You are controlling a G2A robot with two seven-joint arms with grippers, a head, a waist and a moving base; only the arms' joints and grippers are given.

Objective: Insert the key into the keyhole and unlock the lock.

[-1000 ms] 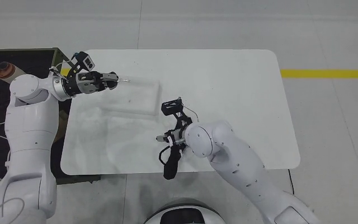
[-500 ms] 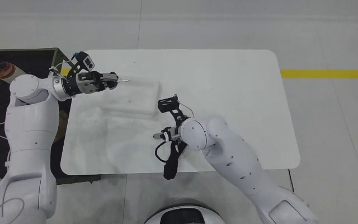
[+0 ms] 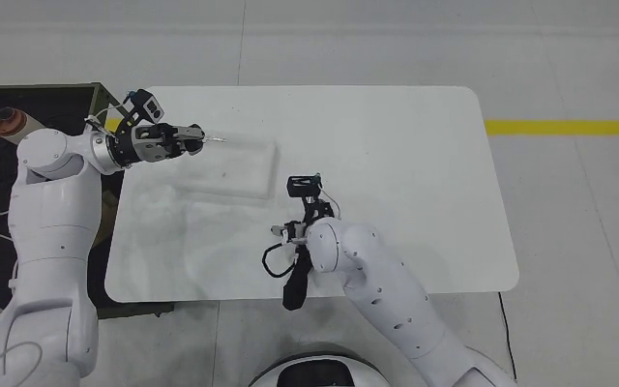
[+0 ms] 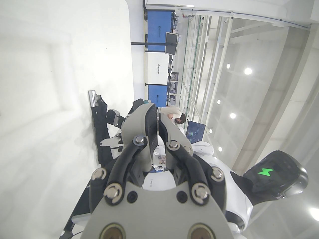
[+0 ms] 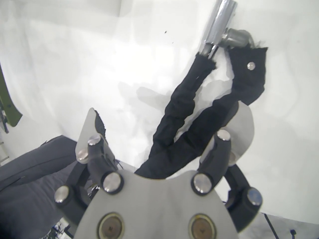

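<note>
— Though pinched tight in the left gripper [image 3: 193, 138] at ten o'clock, not yet inserted: key [image 3: 216, 139], well apart from the lock [image 5: 220, 23].
— And the lock?
— At six o'clock, close to the near edge of the table [image 3: 406, 145]. Right gripper [image 5: 169, 118] spread wide astride the black sleeve [image 5: 178, 100], clamping nothing. Left to do: steadying, inserting, turning. Broad tabletop between; scant margin edgeward.
</note>
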